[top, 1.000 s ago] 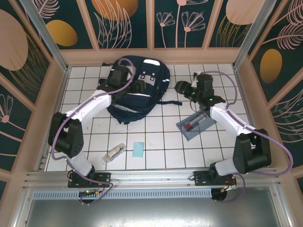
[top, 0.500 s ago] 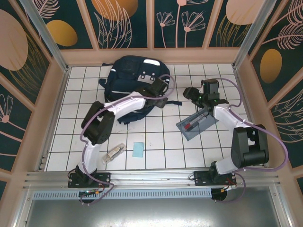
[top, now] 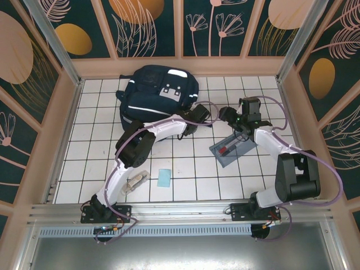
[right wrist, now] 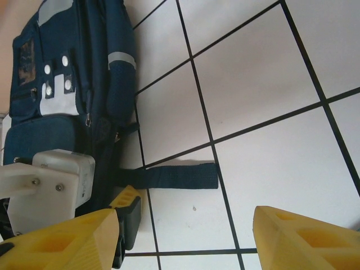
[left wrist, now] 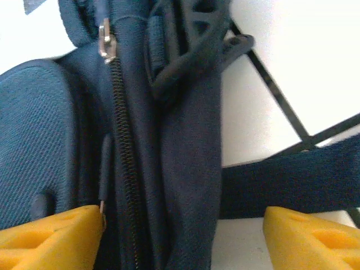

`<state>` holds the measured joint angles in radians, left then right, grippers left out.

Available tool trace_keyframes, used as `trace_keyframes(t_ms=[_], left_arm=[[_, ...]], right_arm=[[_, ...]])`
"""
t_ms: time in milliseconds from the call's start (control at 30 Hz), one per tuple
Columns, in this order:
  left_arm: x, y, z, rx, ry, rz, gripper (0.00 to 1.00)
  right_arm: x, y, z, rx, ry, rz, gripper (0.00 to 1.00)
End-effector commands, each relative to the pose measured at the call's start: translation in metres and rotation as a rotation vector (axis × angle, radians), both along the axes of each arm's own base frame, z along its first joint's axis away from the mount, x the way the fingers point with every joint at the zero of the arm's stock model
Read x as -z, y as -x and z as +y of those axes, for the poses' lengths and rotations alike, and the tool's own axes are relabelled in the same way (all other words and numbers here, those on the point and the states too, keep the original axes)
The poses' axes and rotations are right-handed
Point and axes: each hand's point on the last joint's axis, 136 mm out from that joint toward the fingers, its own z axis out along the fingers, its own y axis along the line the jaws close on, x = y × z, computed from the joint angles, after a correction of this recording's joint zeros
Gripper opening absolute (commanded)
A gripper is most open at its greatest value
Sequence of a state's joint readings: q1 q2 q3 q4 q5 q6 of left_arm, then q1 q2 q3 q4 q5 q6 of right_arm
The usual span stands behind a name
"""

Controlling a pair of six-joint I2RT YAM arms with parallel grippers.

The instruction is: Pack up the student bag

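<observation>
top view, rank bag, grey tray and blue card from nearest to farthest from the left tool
1. bag: right beside the left tool, toward the back.
2. grey tray: off to the right, under the right arm.
3. blue card: farthest, near the front edge.

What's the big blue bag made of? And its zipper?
The student bag looks like woven cloth, matte: you can see a fine weave. The teeth of its zipper look dark, maybe plastic; the pull shines like metal.
</observation>
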<state>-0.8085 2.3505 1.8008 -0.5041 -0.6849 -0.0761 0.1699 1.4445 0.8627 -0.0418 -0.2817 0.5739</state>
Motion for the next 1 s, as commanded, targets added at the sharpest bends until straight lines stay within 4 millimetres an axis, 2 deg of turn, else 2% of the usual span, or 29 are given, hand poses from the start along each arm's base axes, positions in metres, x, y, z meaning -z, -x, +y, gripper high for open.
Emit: trace_keyframes(t_ms=[0,100,200,233,333,467,567,667,833,967], left_arm=[[0.024,-0.005,0.061,-0.092,-0.251,-0.031,0.64],[0.018,-0.009,0.067,-0.094,-0.294,-0.082,0.31],[0.009,-0.012,0.061,-0.075,-0.250,-0.104,0.06],[0.003,-0.013,0.058,-0.069,-0.222,-0.109,0.00],[-0.019,-0.018,0.044,-0.044,-0.074,-0.102,0.00],[-0.067,-0.021,0.020,0.026,0.152,-0.059,0.00],[-0.105,-0.021,0.012,0.060,0.246,-0.055,0.00],[-0.133,-0.021,0.012,0.085,0.328,-0.061,0.00],[-0.161,-0.021,0.016,0.099,0.387,-0.062,0.00],[-0.172,-0.018,0.017,0.117,0.406,-0.059,0.00]], right_arm=[[-0.009,-0.001,-0.004,0.001,0.007,-0.043,0.65],[-0.009,-0.003,-0.003,0.000,-0.001,-0.044,0.65],[-0.010,-0.003,-0.002,0.001,-0.007,-0.046,0.65],[-0.011,-0.004,-0.002,0.000,-0.008,-0.049,0.65],[-0.013,-0.003,0.003,-0.028,-0.030,-0.064,0.64],[-0.019,0.001,0.030,-0.165,-0.083,-0.141,0.57],[-0.023,0.002,0.048,-0.261,-0.051,-0.232,0.56],[-0.029,0.003,0.068,-0.366,-0.011,-0.354,0.55],[-0.039,0.003,0.104,-0.563,-0.019,-0.507,0.57],[-0.039,-0.004,0.124,-0.667,-0.033,-0.588,0.56]])
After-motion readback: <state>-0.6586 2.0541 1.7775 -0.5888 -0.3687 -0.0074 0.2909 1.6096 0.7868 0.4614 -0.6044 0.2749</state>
